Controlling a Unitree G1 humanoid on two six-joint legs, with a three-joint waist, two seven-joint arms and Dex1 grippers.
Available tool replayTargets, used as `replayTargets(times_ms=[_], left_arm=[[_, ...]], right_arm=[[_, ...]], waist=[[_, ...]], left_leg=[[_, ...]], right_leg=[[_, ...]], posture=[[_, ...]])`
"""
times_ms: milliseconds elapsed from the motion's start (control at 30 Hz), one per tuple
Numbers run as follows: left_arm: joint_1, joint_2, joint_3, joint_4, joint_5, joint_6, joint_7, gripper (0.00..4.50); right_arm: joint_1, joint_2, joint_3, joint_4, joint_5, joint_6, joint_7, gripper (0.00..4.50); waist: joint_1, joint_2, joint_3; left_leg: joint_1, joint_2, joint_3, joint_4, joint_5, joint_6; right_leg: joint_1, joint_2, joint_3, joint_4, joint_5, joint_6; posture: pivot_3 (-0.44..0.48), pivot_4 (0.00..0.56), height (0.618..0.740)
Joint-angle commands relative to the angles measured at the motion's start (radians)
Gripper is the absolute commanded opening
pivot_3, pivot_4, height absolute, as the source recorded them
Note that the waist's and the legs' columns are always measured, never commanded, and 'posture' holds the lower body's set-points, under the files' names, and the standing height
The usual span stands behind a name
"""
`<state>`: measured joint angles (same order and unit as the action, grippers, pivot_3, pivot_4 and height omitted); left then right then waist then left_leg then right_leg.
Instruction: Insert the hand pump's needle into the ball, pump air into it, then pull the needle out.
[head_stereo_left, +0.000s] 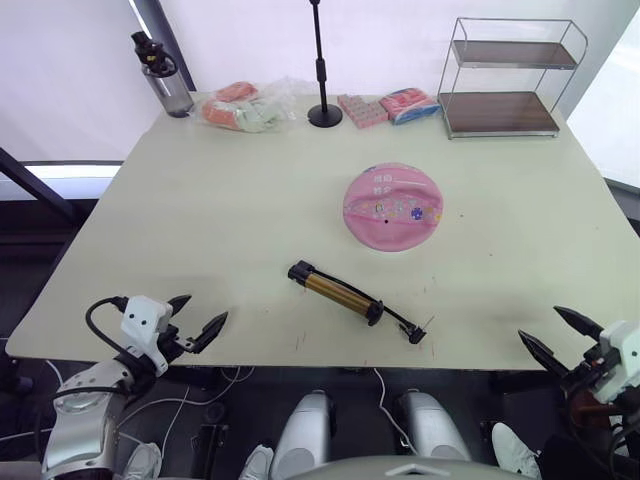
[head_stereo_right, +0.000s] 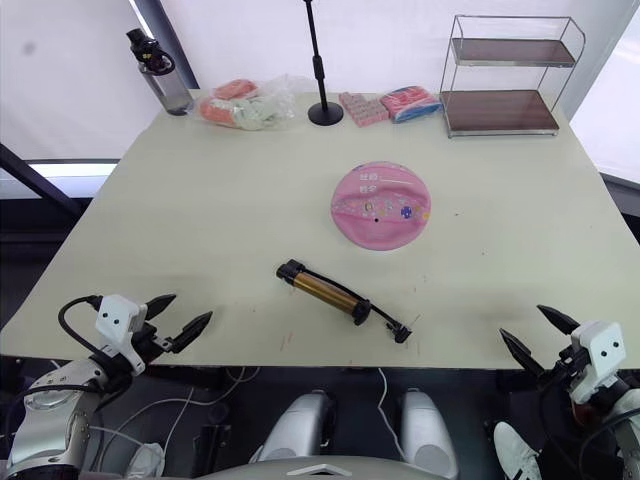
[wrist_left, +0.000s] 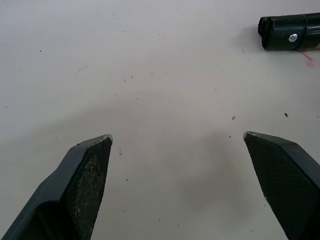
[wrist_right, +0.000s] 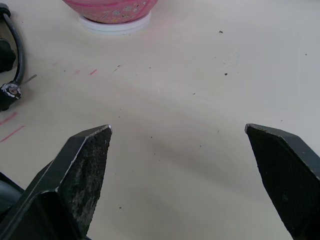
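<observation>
Nearest the table's (head_stereo_left: 150, 200) front edge, the left gripper (head_stereo_left: 198, 317) and the right gripper (head_stereo_left: 548, 334) hovered with fingers spread wide, holding nothing. Between them lay the hand pump (head_stereo_left: 340, 292), slanted, its hose ending at the needle (head_stereo_left: 427, 324) toward the right gripper. Farther back sat the ball (head_stereo_left: 392, 206), flat and apart from the pump. No step had begun, it seemed; the next move called for picking up the needle fitting. The ball's pale lettering was too small to read.
</observation>
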<state>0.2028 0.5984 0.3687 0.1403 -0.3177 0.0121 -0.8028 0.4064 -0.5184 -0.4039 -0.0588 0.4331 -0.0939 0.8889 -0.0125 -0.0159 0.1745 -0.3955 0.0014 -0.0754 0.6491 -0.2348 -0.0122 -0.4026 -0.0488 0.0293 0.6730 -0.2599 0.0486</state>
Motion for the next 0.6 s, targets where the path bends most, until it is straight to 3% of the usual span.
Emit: replayTargets(times_ms=[33,500,600], left_arm=[[-0.031,0.025,-0.005,0.014,-0.010,-0.003,-0.029,4.50],[-0.097,0.042,-0.019,0.058,-0.027,-0.021,-0.119,4.50],[-0.116,0.089,-0.058,0.022,-0.051,0.044,-0.206,4.50]], right_arm=[[-0.014,-0.010,-0.004,-0.001,-0.005,-0.021,-0.001,4.48],[-0.037,-0.017,-0.001,0.030,0.002,-0.053,0.041,4.48],[-0.004,-0.044,0.009,-0.041,0.064,0.029,0.094,4.48]], waist=[[0.001,0.000,0.000],[0.000,0.000,0.000],[0.001,0.000,0.000]], left_leg=[[0.000,0.000,0.000,0.000,0.000,0.000],[0.000,0.002,0.001,0.000,0.000,0.000],[0.000,0.002,0.001,0.000,0.000,0.000]], right_leg=[[0.000,0.000,0.000,0.000,0.000,0.000],[0.000,0.002,0.000,0.000,0.003,-0.004],[0.000,0.002,0.000,0.000,0.001,-0.002]], posture=[[0.000,0.150,0.731],[0.000,0.150,0.731],[0.000,0.150,0.731]])
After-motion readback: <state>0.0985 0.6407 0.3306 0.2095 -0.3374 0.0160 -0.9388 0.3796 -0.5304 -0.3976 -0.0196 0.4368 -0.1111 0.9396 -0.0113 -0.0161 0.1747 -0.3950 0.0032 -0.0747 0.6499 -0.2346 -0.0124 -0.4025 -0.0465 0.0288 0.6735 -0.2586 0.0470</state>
